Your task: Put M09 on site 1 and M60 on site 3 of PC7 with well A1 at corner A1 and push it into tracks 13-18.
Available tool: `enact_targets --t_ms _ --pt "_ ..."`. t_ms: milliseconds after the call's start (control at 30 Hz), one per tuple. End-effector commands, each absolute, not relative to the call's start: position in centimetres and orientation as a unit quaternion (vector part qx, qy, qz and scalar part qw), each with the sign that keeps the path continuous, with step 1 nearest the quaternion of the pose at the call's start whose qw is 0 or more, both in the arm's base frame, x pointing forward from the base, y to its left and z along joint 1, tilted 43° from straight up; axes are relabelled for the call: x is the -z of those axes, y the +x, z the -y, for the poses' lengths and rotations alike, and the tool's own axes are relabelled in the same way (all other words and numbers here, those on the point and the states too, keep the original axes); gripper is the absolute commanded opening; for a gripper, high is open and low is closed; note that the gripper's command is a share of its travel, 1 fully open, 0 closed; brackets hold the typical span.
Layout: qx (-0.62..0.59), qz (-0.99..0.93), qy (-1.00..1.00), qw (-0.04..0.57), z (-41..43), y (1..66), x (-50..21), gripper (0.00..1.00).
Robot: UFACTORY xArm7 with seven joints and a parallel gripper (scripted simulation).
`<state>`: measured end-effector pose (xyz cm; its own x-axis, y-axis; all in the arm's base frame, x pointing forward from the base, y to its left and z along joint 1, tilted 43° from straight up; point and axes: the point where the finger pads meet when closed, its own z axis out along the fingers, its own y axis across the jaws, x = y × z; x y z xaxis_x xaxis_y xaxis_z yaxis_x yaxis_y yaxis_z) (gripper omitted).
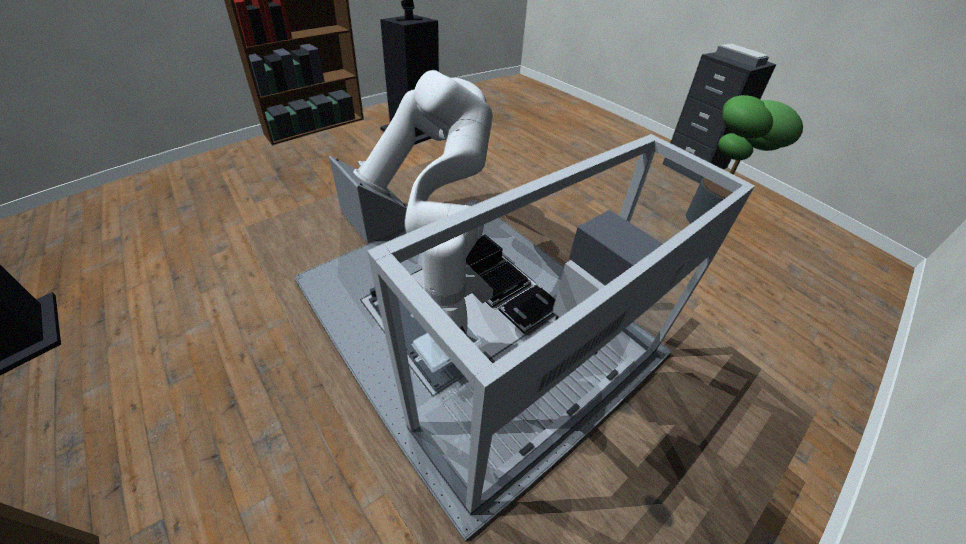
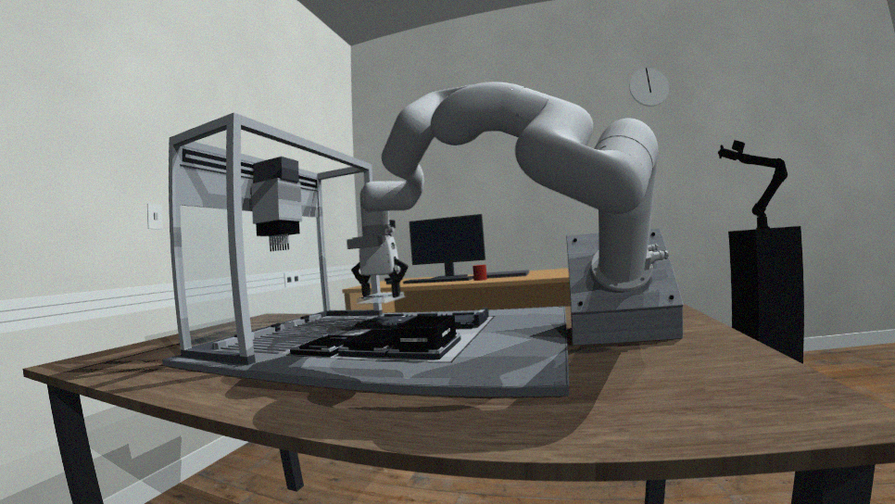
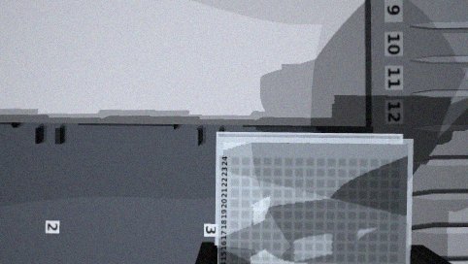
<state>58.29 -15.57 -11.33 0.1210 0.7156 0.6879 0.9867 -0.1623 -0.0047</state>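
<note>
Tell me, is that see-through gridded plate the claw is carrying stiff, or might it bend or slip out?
Probably stiff: the plate keeps straight edges and hangs level in the gripper. Likely light for its size, being thin and translucent. Slipping seems possible, since only its edges are clamped and its walls look smooth, so a knock against the carrier below might shift it.

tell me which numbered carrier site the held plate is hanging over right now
Site 3. The gripper holds the 384-well plate, its edge right beside that label; site 2 sits well off to the side, uncovered.
</note>
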Motion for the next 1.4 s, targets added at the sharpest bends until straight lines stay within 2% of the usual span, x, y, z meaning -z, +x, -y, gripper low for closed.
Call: enact_targets --t_ms 0,1367 --pt "0.281 0.600 -0.709 0.239 15.4 58.4 11.6 0.00" --pt "0.281 0.600 -0.709 0.239 13.1 58.8 14.1 0.00"
